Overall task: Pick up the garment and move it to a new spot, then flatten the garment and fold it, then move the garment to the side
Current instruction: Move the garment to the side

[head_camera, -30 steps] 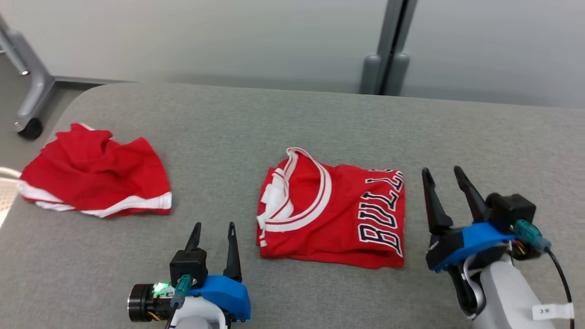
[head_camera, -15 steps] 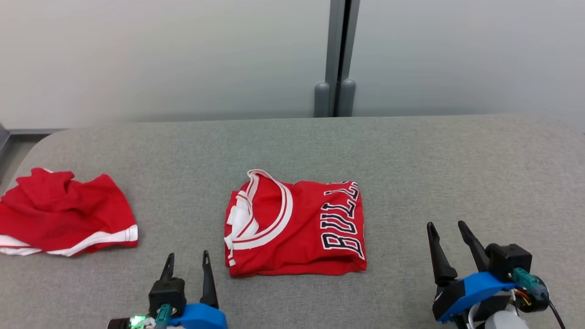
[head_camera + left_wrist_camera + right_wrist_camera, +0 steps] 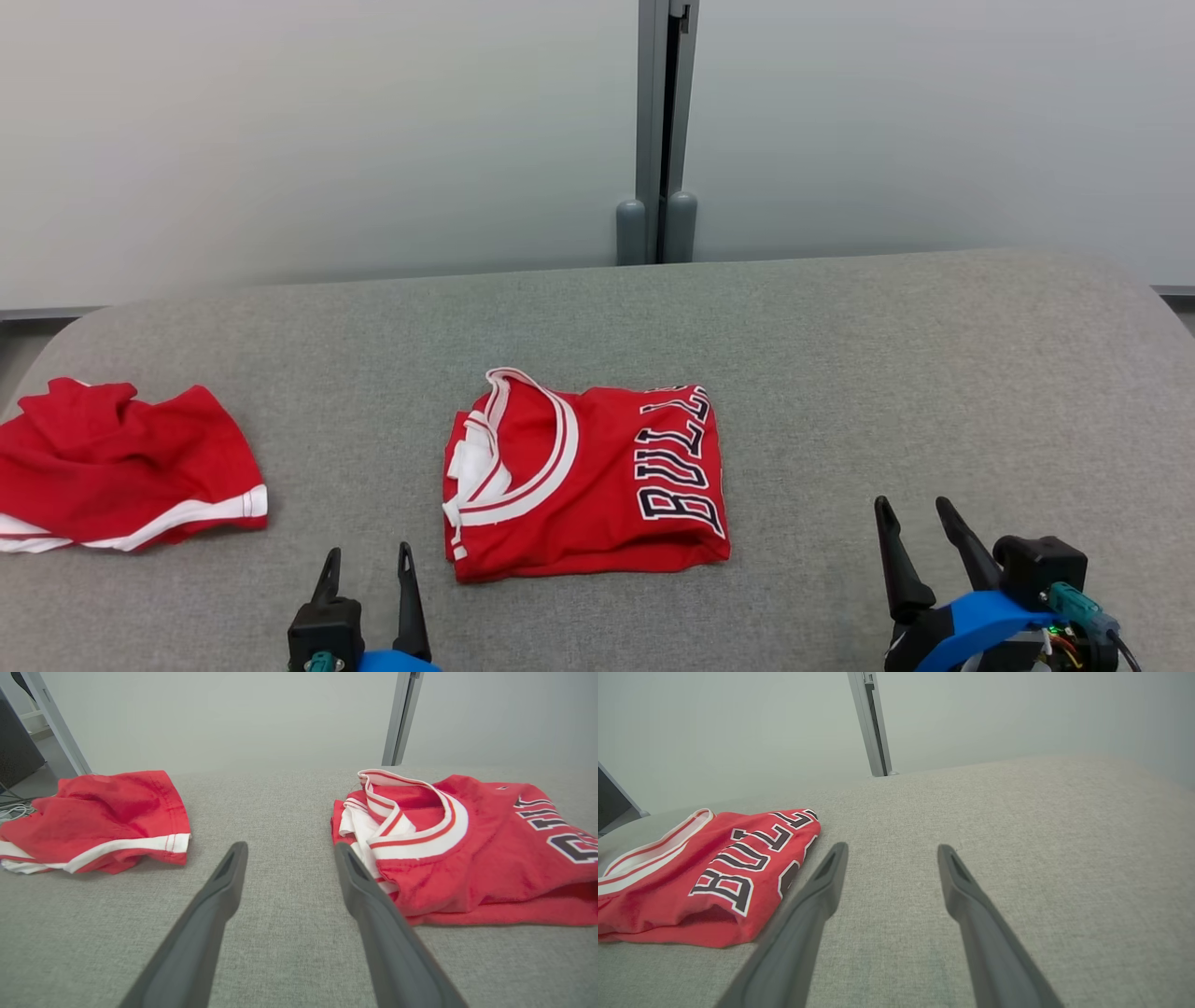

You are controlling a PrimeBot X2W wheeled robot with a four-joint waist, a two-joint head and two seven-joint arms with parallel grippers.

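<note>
A folded red jersey (image 3: 583, 481) with white trim and black lettering lies flat in the middle of the grey padded table (image 3: 840, 373). My left gripper (image 3: 368, 553) stands open near the front edge, just left of the jersey and apart from it. In the left wrist view the open left gripper (image 3: 289, 847) has bare table between its fingers, with the jersey (image 3: 467, 858) to the right of them. My right gripper (image 3: 911, 504) is open and empty, well to the right of the jersey. The right wrist view shows the right gripper (image 3: 893, 847) open beside the jersey (image 3: 705, 877).
Crumpled red shorts (image 3: 121, 467) with a white hem lie at the table's left edge, also in the left wrist view (image 3: 103, 812). A pale wall with a grey post (image 3: 658, 140) stands behind the table. The table's corners are rounded.
The head camera has swung and tilted, so the whole picture has shifted. Both grippers sit lower in the view and stay open. The jersey and the shorts lie as before.
</note>
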